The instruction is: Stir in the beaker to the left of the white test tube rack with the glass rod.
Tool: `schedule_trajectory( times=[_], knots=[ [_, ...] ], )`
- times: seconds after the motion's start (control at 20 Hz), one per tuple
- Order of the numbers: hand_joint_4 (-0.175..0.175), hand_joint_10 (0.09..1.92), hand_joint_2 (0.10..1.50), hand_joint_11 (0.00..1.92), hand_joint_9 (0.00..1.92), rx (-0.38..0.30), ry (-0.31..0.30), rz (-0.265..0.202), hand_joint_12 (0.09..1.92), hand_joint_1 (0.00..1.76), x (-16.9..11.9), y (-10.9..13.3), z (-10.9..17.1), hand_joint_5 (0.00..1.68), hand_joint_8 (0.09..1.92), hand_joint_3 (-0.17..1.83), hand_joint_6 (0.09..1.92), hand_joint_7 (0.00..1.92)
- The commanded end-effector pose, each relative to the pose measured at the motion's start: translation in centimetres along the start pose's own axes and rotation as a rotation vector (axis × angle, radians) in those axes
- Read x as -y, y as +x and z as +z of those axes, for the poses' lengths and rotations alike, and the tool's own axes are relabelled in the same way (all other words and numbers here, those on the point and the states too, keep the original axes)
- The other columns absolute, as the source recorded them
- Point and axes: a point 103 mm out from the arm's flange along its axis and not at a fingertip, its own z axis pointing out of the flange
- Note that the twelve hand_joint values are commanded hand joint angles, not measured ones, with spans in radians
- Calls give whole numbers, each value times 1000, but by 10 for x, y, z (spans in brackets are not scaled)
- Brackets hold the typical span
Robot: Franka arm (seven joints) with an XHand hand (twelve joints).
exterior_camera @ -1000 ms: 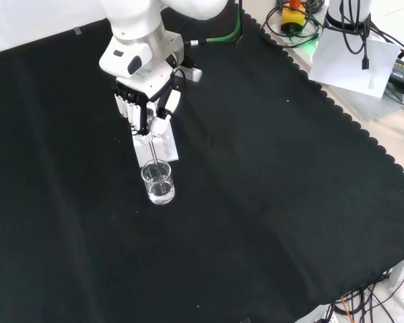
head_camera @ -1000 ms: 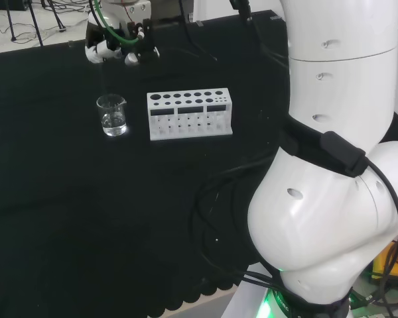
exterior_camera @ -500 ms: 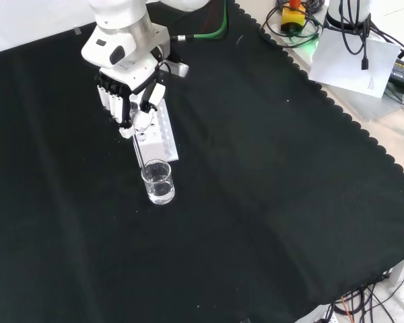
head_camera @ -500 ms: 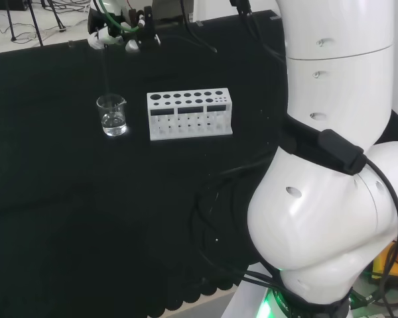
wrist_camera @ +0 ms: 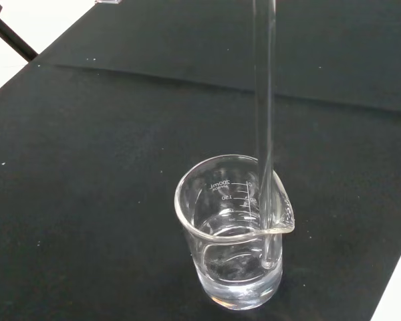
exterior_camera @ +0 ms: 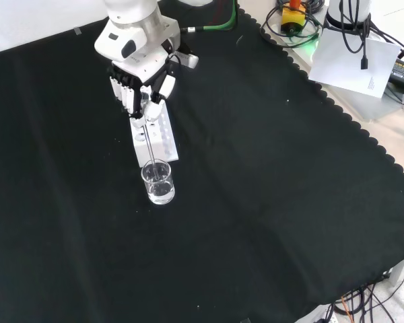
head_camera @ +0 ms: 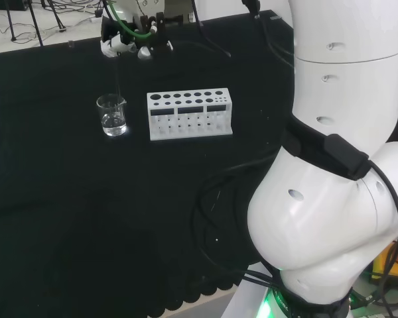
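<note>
At centre-left of the front view my hand (exterior_camera: 143, 86) pinches the rod (exterior_camera: 149, 145), whose tip near the beaker (exterior_camera: 157, 182) wall could tip it.

The hand (exterior_camera: 143, 91) hangs fingers-down from the white arm (head_camera: 331, 159), fingers curled together in a pinch.

Hand (exterior_camera: 140, 81) shifted rightward in head view; glass rod (exterior_camera: 149, 146) tilted.
</note>
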Motion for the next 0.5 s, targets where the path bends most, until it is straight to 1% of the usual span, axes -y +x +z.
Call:
schedule_trajectory(
  times=[0.05, 0.2, 0.3, 0.45, 0.5],
  knots=[
    [-175, 949, 1115, 1351, 1561, -3, 3, -51, 1047, 1306, -4, 28, 3, 1183, 1053, -147, 373, 1150],
    [-175, 949, 1115, 1350, 1561, -8, 8, -70, 1047, 1306, -10, 38, 6, 1183, 1054, -146, 373, 1149],
    [-175, 950, 1114, 1350, 1560, -14, 12, -75, 1047, 1306, -14, 39, 9, 1183, 1054, -146, 373, 1149],
    [-175, 950, 1114, 1350, 1561, -7, 1, -67, 1047, 1305, -17, 35, 12, 1182, 1054, -145, 373, 1149],
    [-175, 950, 1114, 1350, 1561, -18, 5, -60, 1047, 1306, -20, 31, 11, 1182, 1055, -145, 373, 1149]
  ],
)
